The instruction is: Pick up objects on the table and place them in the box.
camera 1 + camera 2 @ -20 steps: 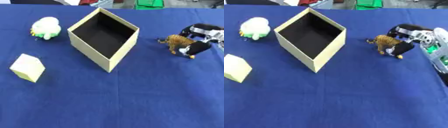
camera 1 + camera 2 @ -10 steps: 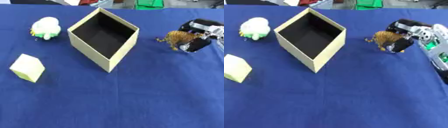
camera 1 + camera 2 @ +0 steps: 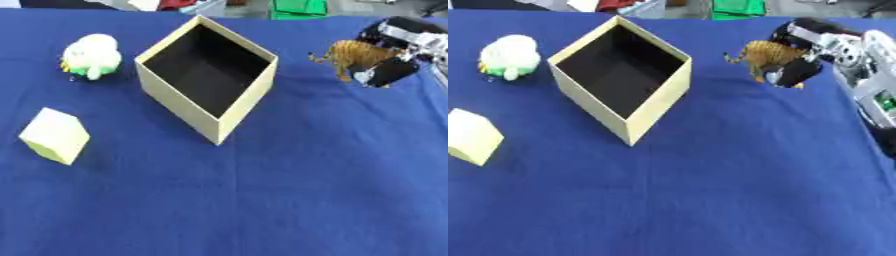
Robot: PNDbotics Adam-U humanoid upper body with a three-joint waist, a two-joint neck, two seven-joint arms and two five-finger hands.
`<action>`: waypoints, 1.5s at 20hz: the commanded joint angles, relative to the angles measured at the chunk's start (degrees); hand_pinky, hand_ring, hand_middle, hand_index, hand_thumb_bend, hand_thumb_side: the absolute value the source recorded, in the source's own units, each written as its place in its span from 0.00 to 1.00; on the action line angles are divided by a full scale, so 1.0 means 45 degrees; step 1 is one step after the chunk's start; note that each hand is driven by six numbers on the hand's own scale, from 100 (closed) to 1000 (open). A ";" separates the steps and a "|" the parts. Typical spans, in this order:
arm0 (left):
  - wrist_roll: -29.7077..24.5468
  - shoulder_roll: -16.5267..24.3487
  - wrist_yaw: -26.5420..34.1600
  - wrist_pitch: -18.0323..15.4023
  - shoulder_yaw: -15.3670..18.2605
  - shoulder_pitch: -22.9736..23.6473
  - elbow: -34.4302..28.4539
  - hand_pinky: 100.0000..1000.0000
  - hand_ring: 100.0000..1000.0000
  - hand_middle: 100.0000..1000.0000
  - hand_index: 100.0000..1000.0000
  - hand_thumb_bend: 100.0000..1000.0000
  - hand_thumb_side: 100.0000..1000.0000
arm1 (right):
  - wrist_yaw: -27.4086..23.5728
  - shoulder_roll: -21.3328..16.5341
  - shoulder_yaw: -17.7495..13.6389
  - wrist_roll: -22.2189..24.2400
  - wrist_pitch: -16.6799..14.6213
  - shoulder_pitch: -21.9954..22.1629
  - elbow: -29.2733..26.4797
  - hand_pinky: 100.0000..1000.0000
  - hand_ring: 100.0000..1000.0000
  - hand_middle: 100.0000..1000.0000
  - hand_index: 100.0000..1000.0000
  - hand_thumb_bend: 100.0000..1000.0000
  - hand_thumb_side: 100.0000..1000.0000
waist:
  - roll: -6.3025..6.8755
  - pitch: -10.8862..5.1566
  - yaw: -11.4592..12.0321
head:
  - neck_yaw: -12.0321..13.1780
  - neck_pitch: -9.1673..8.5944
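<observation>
An open cream box with a dark inside stands on the blue table, set cornerwise. To its right a striped toy tiger hangs above the cloth, with my right hand shut on it; black fingers wrap over its back and the thumb sits against its near side. A white and green plush toy lies at the far left. A pale yellow block rests at the left, nearer to me. My left hand is out of both views.
My right forearm runs down the right edge. The blue cloth stretches wide in the foreground. Coloured clutter lies beyond the table's far edge.
My right hand has lifted the tiger off the cloth and carried it up and slightly left, toward the box. The box, plush and block have stayed put.
</observation>
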 commanded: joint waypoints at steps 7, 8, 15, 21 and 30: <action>-0.0048 0.0262 0.0055 -0.0037 0.0022 -0.0070 -0.0200 0.74 0.69 0.67 0.76 0.23 1.00 | 0.1251 0.1015 0.0196 0.0182 0.0101 -0.2308 -0.0335 0.78 0.80 0.33 0.50 0.00 0.00 | 0.0078 -0.0363 0.0055 | -0.0143 -0.0010; -0.0060 0.0252 0.0065 -0.0034 0.0011 -0.0075 -0.0200 0.74 0.69 0.67 0.76 0.23 1.00 | 0.1434 0.1245 0.0243 0.0204 0.0098 -0.2551 -0.0297 0.78 0.79 0.33 0.50 0.00 0.00 | 0.0088 -0.0361 0.0062 | -0.0168 -0.0001; -0.0158 0.0213 0.0151 -0.0044 -0.0067 -0.0101 -0.0200 0.74 0.69 0.67 0.76 0.23 1.00 | 0.2473 0.2918 0.0596 0.0413 -0.0054 -0.3799 0.0359 0.77 0.79 0.33 0.50 0.00 0.00 | 0.0208 -0.0386 0.0154 | -0.0364 0.0114; -0.0248 0.0162 0.0225 -0.0061 -0.0121 -0.0139 -0.0200 0.74 0.70 0.67 0.76 0.23 1.00 | 0.3111 0.4249 0.0831 0.0495 -0.0292 -0.4382 0.0937 0.77 0.79 0.33 0.50 0.00 0.00 | 0.0284 -0.0357 0.0269 | -0.0491 0.0224; -0.0327 0.0106 0.0305 -0.0058 -0.0135 -0.0234 -0.0200 0.74 0.70 0.67 0.76 0.23 1.00 | 0.3593 0.5350 0.1142 0.0721 -0.0440 -0.4601 0.1964 0.78 0.80 0.34 0.50 0.00 0.00 | 0.0251 -0.0263 0.0431 | -0.0540 0.0075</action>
